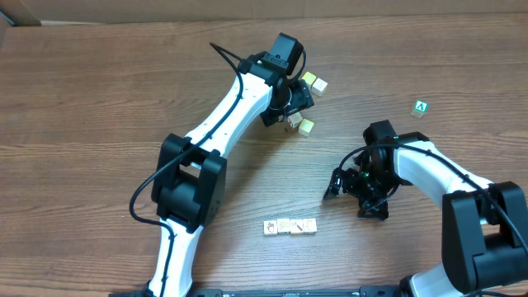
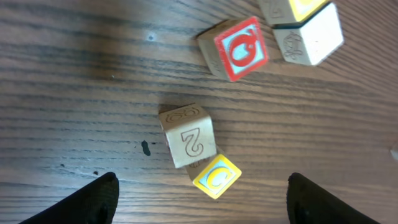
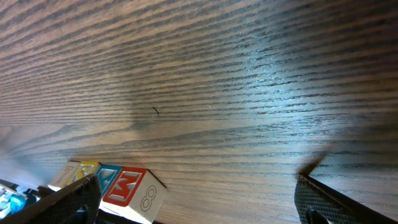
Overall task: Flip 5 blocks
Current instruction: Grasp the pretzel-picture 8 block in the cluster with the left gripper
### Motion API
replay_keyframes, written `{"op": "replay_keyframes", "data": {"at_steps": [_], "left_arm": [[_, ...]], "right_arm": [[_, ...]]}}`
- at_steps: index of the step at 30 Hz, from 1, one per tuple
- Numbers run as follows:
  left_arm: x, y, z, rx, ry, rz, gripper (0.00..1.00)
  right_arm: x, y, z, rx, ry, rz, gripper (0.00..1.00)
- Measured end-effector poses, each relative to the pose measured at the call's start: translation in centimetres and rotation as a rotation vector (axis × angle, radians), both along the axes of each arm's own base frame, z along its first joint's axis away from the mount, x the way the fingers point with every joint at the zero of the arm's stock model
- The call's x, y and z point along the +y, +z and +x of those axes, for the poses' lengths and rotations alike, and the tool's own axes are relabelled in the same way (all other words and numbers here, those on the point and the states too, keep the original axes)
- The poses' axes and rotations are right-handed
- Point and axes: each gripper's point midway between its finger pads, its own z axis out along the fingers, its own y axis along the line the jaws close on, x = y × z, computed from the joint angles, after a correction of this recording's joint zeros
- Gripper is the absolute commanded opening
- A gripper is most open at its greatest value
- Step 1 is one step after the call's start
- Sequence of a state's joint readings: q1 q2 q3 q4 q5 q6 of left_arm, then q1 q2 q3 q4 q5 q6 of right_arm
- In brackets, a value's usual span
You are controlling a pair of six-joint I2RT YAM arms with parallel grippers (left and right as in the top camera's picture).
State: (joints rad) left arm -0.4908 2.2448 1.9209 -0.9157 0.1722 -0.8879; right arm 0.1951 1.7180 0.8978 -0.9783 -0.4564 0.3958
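Several pale blocks (image 1: pixel 290 226) with small pictures lie in a row near the table's front; in the right wrist view their sides (image 3: pixel 134 193) show a red M and an 8. My right gripper (image 1: pixel 351 202) (image 3: pixel 196 205) hangs open to the right of that row, holding nothing. At the back, my left gripper (image 1: pixel 293 103) (image 2: pixel 202 202) is open above a cluster of cubes. A plain pale block (image 2: pixel 186 135) carved with a 2 touches a yellow C cube (image 2: pixel 216 176) just beyond the fingertips (image 2: pixel 93 202). Nothing sits between them.
A red-faced cube (image 2: pixel 239 48) and two more cubes (image 2: pixel 305 28) lie farther out in the left wrist view. The same cluster shows from overhead (image 1: pixel 313 82). A green A cube (image 1: pixel 421 107) sits alone at the back right.
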Motion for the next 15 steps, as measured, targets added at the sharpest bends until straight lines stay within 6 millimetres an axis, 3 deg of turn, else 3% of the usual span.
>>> {"op": "replay_keyframes", "data": {"at_steps": [5, 8, 11, 15], "left_arm": [[-0.5, -2.1, 0.0, 0.059, 0.067, -0.022, 0.64], [-0.5, -3.6, -0.3, 0.099, 0.088, -0.021, 0.41], [-0.7, -4.5, -0.5, 0.121, 0.094, -0.025, 0.26], [-0.9, -4.4, -0.3, 0.117, 0.096, -0.035, 0.19]], "right_arm": [[0.0, 0.0, 0.0, 0.000, 0.000, -0.001, 1.00], [0.0, 0.0, 0.0, -0.001, 0.002, 0.000, 1.00], [0.0, 0.0, 0.0, -0.002, 0.008, 0.001, 1.00], [0.0, 0.0, -0.1, -0.004, 0.013, 0.003, 1.00]]}}
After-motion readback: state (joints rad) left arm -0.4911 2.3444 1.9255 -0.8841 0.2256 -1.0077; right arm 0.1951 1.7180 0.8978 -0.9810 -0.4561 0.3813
